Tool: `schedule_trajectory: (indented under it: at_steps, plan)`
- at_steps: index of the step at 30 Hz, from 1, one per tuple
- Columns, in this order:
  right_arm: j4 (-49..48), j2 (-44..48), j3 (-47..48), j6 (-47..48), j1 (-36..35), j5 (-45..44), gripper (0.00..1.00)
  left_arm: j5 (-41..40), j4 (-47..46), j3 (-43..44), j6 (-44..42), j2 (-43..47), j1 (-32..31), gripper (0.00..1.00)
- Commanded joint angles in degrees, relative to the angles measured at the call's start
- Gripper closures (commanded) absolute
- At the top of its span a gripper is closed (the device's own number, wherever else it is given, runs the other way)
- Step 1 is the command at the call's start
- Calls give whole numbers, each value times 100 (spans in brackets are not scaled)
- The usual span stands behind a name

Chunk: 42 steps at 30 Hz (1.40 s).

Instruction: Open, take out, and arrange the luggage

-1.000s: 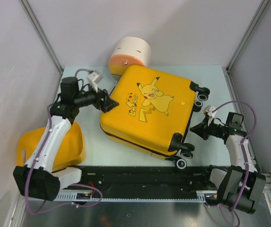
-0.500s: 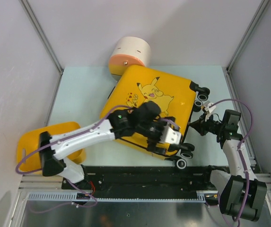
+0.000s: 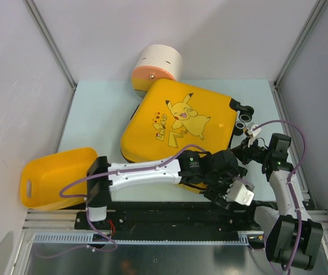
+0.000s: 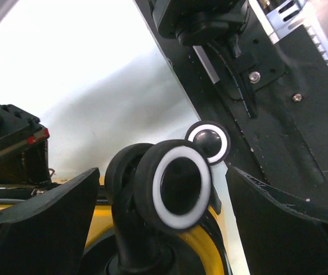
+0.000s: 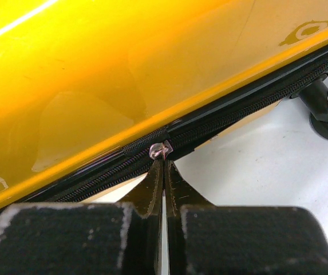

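The luggage (image 3: 181, 132) is a glossy yellow hard-shell suitcase with a cartoon print, lying flat and zipped in the middle of the table. My left gripper (image 3: 232, 192) is at its near right corner, open. In the left wrist view, the left gripper (image 4: 162, 172) straddles a black wheel with a white ring (image 4: 181, 186) without touching it. My right gripper (image 3: 241, 152) is at the luggage's right side. In the right wrist view, that gripper (image 5: 164, 163) is shut on the silver zipper pull (image 5: 161, 150) of the black zipper (image 5: 95, 172).
A plain yellow tub (image 3: 55, 177) lies at the near left. A cream-and-orange cylinder (image 3: 158, 66) rests against the luggage's far edge. The black rail (image 3: 152, 215) runs along the near edge, close under the left gripper. More wheels (image 3: 244, 117) stick out at the far right corner.
My left arm has swung from the luggage's left corner across its front to the near right wheel and opened a little wider. The right gripper has stayed at the zipper.
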<state>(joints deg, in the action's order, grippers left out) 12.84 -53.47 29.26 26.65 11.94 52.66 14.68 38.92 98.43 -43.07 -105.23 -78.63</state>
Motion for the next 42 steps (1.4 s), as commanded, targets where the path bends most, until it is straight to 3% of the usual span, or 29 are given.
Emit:
schedule_trajectory:
  at_steps: [1,7,12,18,22,27,31,36,42]
  plan:
    - [-449,135,54,42,-78,174,100,-280,46,326,61,-269,41,6]
    - [-379,188,54,199,-87,192,100,-501,46,361,316,-481,41,16]
    - [-274,215,54,296,-96,183,100,-685,46,150,405,-358,41,19]
    - [-212,241,54,331,-96,192,100,-870,37,-315,422,-112,41,42]
    - [-63,293,54,481,-96,209,100,-590,28,-815,422,318,41,67]
    - [-18,294,-16,701,-70,17,100,-405,28,-1457,264,1037,23,86]
    - [-764,399,-288,473,53,-431,100,-185,28,-2230,158,1556,23,99]
    - [-2196,732,-798,323,124,-986,100,-61,28,-2908,53,2128,23,100]
    - [-4175,646,-1668,16,379,-749,100,210,107,-3751,-192,2902,23,100]
